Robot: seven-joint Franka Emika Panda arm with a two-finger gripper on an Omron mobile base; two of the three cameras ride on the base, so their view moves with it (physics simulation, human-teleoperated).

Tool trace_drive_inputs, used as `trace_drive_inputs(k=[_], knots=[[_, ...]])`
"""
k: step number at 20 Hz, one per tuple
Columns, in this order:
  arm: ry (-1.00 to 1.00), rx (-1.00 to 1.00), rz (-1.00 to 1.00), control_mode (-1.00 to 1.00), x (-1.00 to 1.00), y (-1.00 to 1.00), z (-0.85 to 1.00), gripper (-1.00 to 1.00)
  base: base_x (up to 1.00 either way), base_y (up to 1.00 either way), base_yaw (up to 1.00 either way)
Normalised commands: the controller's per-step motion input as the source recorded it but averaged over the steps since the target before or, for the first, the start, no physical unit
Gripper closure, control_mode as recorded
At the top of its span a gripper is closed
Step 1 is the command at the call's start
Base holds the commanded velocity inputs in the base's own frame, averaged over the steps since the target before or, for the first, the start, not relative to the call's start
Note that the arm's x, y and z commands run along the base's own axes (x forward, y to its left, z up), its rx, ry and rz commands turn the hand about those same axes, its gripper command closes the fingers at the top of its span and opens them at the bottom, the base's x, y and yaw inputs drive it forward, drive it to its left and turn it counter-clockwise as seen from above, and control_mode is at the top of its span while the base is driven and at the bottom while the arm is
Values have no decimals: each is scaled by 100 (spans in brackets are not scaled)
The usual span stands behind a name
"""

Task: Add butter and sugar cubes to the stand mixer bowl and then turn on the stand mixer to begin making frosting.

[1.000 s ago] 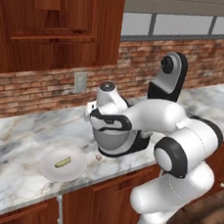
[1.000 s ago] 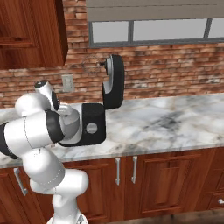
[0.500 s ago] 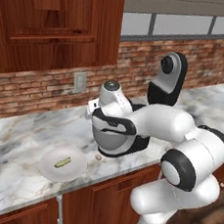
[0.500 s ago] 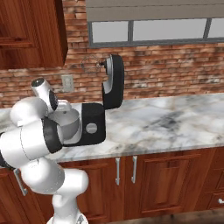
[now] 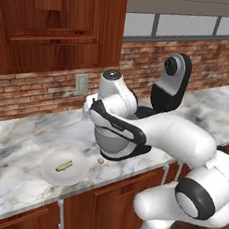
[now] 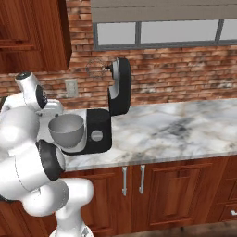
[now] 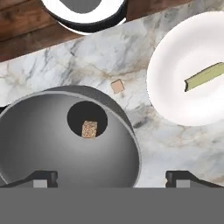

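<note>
In the hand view my gripper (image 7: 113, 178) is open, its two tips wide apart over the stand mixer bowl (image 7: 39, 148) with nothing between them. One sugar cube (image 7: 89, 129) lies at the bottom of that grey bowl. A second sugar cube (image 7: 117, 86) rests on the marble just beyond the rim. The butter (image 7: 205, 76) lies on the white plate (image 7: 175, 92). From the base, the bowl (image 5: 114, 141) sits on the black stand mixer (image 5: 170, 85), whose head is tilted up. Beside it are the plate (image 5: 77, 175), the butter (image 5: 64, 165) and the loose cube (image 5: 100, 161).
The mixer's grey side knob (image 6: 96, 135) faces the counter's front, and a wire whisk (image 6: 97, 67) hangs from the raised head. A wall outlet (image 5: 81, 84) sits on the brick behind. Marble counter (image 6: 176, 129) stretches to the mixer's right, with wooden cabinets above and below.
My arm has shifted, its elbow swinging down and back while the hand stays over the bowl. The plate, the butter and the loose cube have not moved.
</note>
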Motion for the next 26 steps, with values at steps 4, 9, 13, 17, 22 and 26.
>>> trace_drive_inputs(k=[4,9,13,17,22,26], knots=[[0,0,-21,-100,-80,0,0,-100,0,0,0],[0,0,-33,-100,-90,0,0,-100,0,0,0],[0,0,-35,-100,-84,0,6,-100,0,0,0],[-1,0,-27,-100,-72,0,0,-100,0,0,0],[-16,0,-21,-100,-32,0,-4,-100,0,0,0],[-37,0,-14,-100,-2,2,-9,-100,0,0,0]])
